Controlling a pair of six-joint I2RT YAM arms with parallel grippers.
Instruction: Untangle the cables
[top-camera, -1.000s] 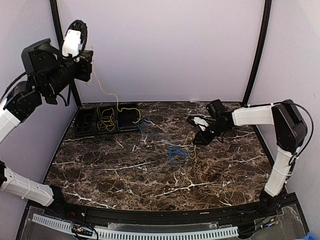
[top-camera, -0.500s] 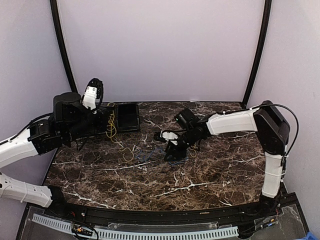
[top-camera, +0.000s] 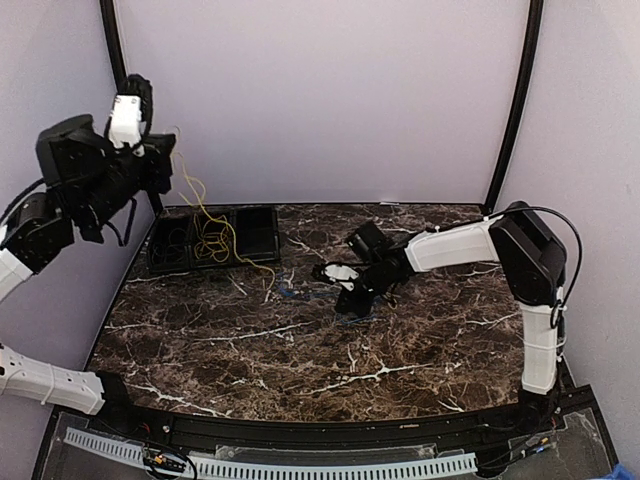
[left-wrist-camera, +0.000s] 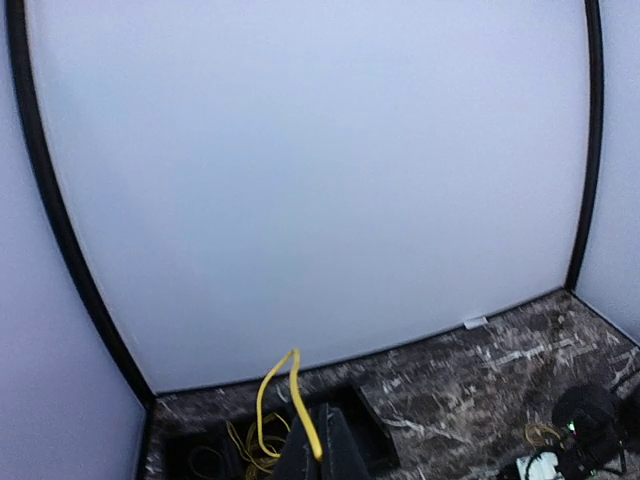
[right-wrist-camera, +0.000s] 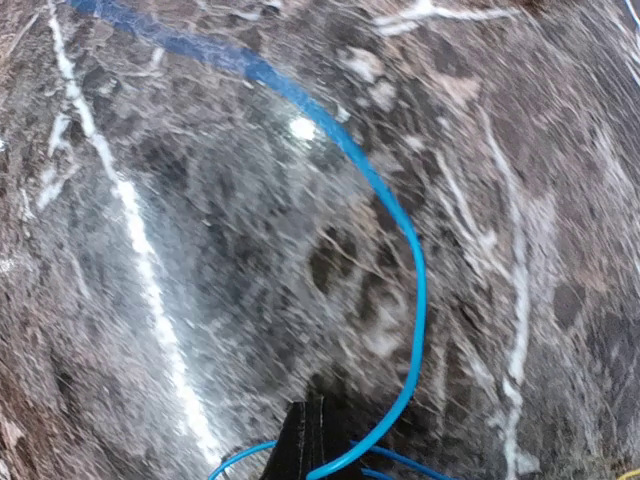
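Note:
My left gripper (top-camera: 166, 162) is raised high at the far left and is shut on the yellow cable (top-camera: 196, 196). The cable hangs from it down across the black tray (top-camera: 258, 232), and a strand trails onto the table. In the left wrist view the closed fingers (left-wrist-camera: 316, 448) pinch the yellow cable (left-wrist-camera: 292, 372), which arcs up above them. My right gripper (top-camera: 352, 298) is low on the marble table, shut on the blue cable (top-camera: 300, 292). In the right wrist view the blue cable (right-wrist-camera: 417, 280) curves away from the closed fingers (right-wrist-camera: 308, 440) across the marble.
The black three-compartment tray stands at the back left of the table, with a dark coil in its left compartment (top-camera: 172, 243). Purple walls and black corner posts (top-camera: 512, 110) close in the workspace.
My left arm has lifted from low by the tray to high at the left, drawing the yellow cable up. My right gripper has shifted left towards the table centre, now on the blue cable.

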